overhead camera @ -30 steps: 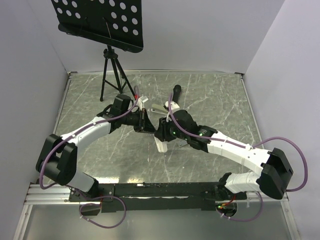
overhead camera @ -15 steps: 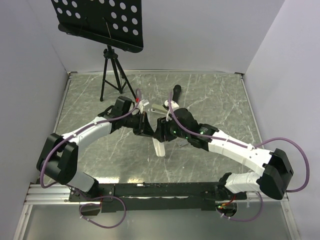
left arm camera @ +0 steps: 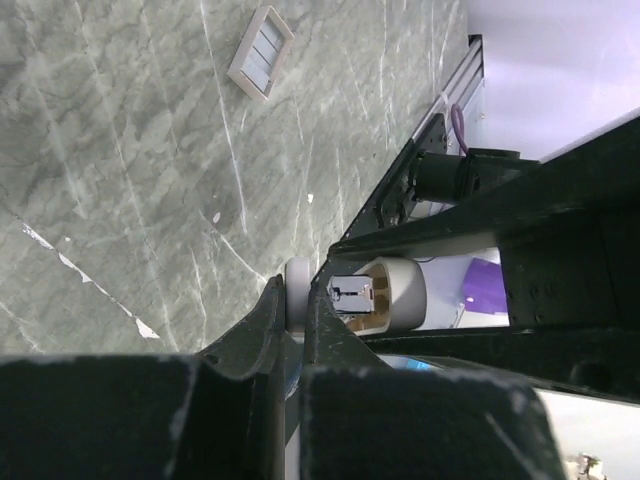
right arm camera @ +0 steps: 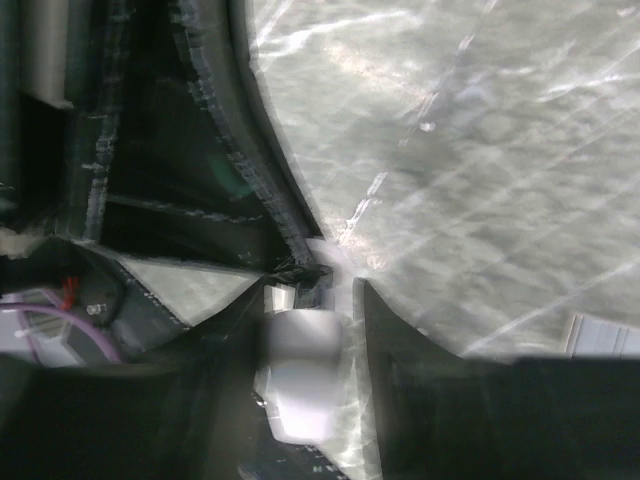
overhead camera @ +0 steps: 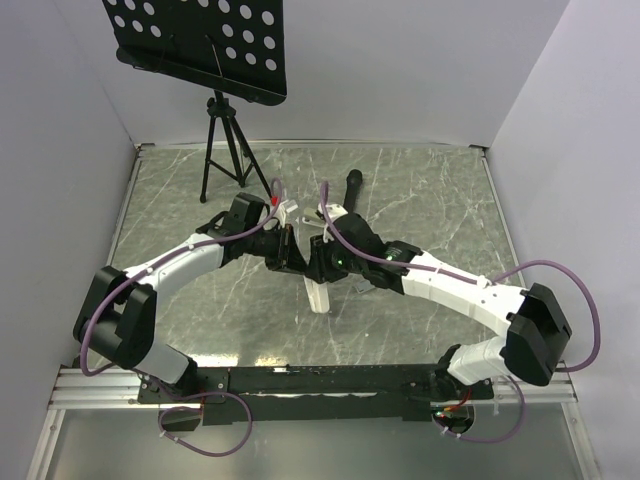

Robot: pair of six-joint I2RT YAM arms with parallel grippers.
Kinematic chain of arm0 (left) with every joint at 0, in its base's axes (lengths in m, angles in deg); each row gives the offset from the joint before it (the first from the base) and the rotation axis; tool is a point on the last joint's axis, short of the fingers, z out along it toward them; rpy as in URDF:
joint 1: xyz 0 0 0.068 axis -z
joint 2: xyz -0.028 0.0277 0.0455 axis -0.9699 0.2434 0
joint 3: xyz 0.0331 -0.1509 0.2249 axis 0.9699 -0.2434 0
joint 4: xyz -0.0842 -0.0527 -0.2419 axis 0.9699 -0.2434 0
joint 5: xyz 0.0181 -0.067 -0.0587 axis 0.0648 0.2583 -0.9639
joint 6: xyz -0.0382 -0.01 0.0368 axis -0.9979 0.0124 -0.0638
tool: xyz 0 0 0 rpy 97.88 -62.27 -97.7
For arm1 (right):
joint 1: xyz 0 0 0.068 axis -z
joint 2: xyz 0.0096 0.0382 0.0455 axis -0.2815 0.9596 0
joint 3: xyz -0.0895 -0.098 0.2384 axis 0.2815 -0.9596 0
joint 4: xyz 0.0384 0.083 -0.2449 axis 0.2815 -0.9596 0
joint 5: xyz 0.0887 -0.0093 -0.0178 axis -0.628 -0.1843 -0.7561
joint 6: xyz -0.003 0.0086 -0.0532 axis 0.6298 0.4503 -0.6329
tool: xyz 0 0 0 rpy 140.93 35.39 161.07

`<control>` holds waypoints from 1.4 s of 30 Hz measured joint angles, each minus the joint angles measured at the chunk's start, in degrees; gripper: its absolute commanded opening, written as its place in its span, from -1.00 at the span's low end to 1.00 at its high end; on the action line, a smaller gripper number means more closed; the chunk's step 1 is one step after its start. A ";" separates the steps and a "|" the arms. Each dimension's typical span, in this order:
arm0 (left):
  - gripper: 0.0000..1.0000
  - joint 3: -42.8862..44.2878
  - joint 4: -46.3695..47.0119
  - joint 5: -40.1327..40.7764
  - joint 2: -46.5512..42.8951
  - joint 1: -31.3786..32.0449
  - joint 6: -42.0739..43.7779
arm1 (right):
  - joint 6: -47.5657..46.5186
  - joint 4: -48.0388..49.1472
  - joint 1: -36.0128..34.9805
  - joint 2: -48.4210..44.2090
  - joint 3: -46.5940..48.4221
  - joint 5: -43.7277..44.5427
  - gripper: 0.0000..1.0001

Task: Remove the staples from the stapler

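A white stapler (overhead camera: 318,292) hangs above the table's middle, between both arms. My left gripper (overhead camera: 288,252) comes in from the left. In the left wrist view it (left arm camera: 297,300) is shut on a thin white edge of the stapler (left arm camera: 385,293), whose metal staple channel shows at the open end. My right gripper (overhead camera: 320,264) comes in from the right. In the blurred right wrist view it (right arm camera: 310,300) sits around the stapler's white body (right arm camera: 305,370), still closing on it. A block of staples (left arm camera: 260,53) lies flat on the table.
A music stand on a black tripod (overhead camera: 225,150) stands at the back left. A black cylinder (overhead camera: 352,185) lies near the back middle. Pale walls enclose the grey marble table (overhead camera: 440,200) on three sides.
My right arm has shifted left, its wrist and forearm now closer to the left gripper. The stapler's hanging white part moved slightly left. The left arm has hardly moved.
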 measured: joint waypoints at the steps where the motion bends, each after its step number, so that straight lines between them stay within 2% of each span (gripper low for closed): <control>1: -0.98 0.09 -0.04 0.31 0.00 0.02 0.09 | -0.15 -0.13 -0.13 0.04 0.22 0.28 -0.51; 9: -0.98 1.86 -2.08 2.75 -0.24 -0.72 0.96 | 0.24 -0.44 -0.33 -1.03 0.28 3.15 -0.49; 17: -0.98 1.81 -1.55 3.06 -0.37 -8.59 -1.22 | 0.63 -1.60 -0.37 -12.92 -6.16 4.48 -0.41; 24: -0.98 -0.76 1.29 1.18 -0.48 -9.84 -2.56 | 3.06 3.02 -0.35 -16.46 -14.14 2.84 -0.19; 31: -0.98 -6.54 6.38 -1.38 -4.92 -12.61 -6.05 | 6.56 9.18 -0.22 -19.06 -22.27 0.94 -0.09; 42: -0.98 -9.62 10.34 -2.23 -7.58 -13.22 -7.13 | 10.36 13.49 0.68 -18.73 -26.03 0.13 0.11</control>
